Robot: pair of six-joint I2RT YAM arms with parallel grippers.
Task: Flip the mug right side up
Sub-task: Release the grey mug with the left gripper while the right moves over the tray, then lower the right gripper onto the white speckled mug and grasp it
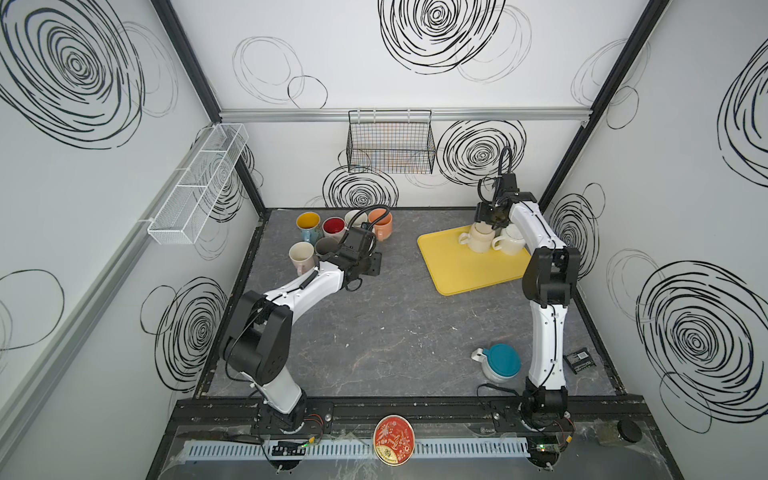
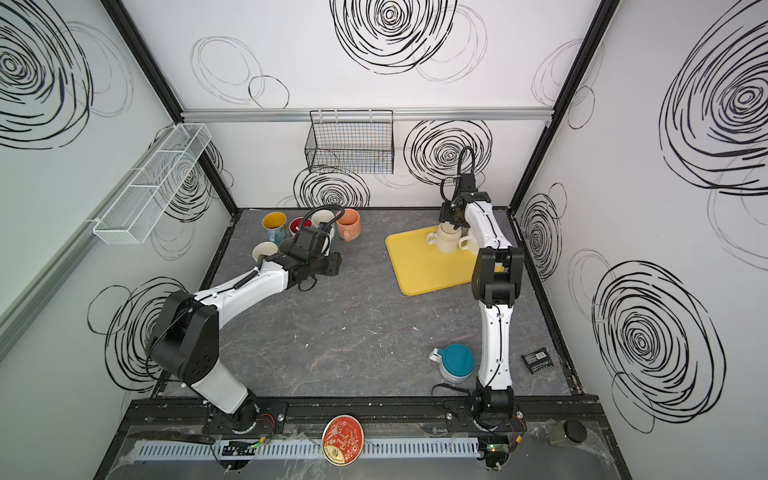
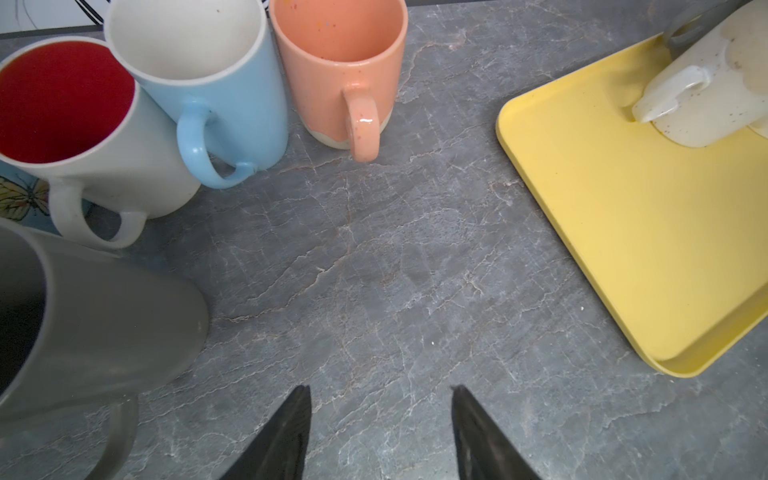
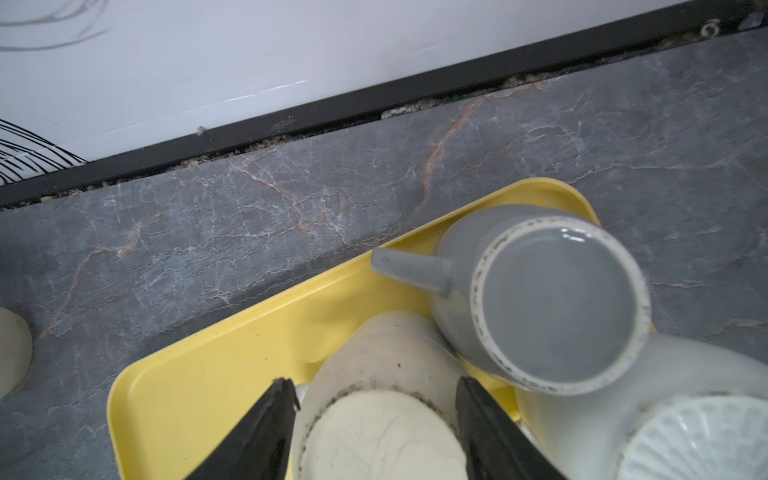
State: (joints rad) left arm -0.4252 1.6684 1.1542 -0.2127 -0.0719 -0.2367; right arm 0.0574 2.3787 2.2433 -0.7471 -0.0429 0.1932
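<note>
right gripper straddles cream mug, near yellow tray far edge.

A yellow tray lies on the grey marbled worktop, one rounded corner towards the worktop's edge, where a black rail runs below a white wall. Three mugs stand upside down on the tray, crowded together: a cream mug, a grey mug and a white mug with a ribbed base. The right claw straddles the cream mug's base, a finger beside each flank; whether they press is unclear.
</note>
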